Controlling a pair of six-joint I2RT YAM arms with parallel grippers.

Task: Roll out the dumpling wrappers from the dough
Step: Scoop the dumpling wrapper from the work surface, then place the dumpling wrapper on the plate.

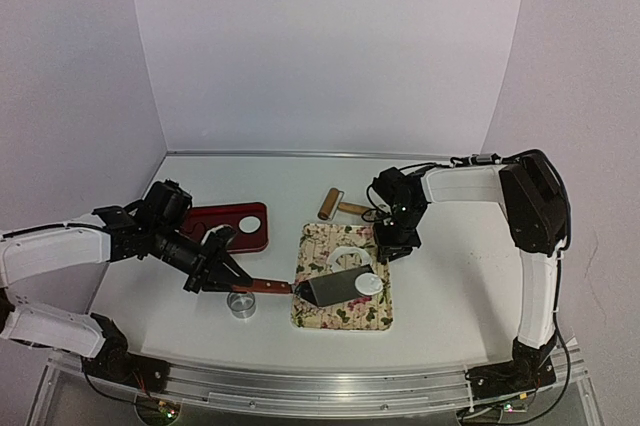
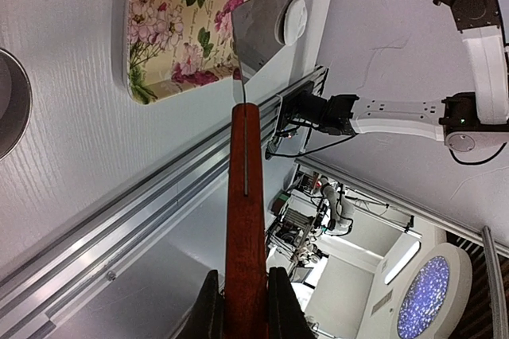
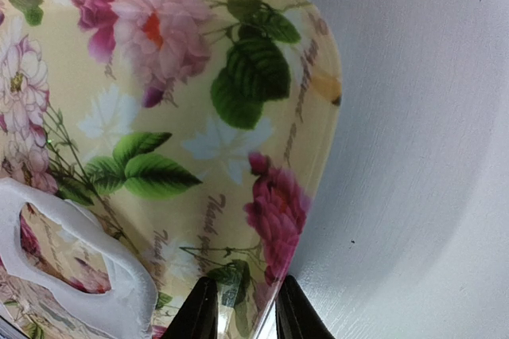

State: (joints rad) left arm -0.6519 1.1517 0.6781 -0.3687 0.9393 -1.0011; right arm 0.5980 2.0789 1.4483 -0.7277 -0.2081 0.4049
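Observation:
My left gripper point(image 1: 222, 279) is shut on the red-brown wooden handle point(image 2: 245, 220) of a scraper. Its metal blade point(image 1: 333, 289) reaches over the floral board point(image 1: 340, 318). One round white dumpling wrapper point(image 1: 369, 283) lies at the blade's far edge, touching it; it also shows in the left wrist view point(image 2: 296, 21). The dough point(image 1: 343, 254), a flattened white sheet with a round hole, lies on the board behind the blade, and shows in the right wrist view point(image 3: 87, 263). My right gripper point(image 1: 393, 250) is shut on the board's right edge point(image 3: 318, 156).
A shiny metal ring cutter point(image 1: 241, 303) stands on the table under the scraper's handle. A dark red tray point(image 1: 240, 227) lies left of the board. A wooden rolling pin point(image 1: 337, 205) lies behind the board. The table's front rail point(image 1: 320, 386) is near.

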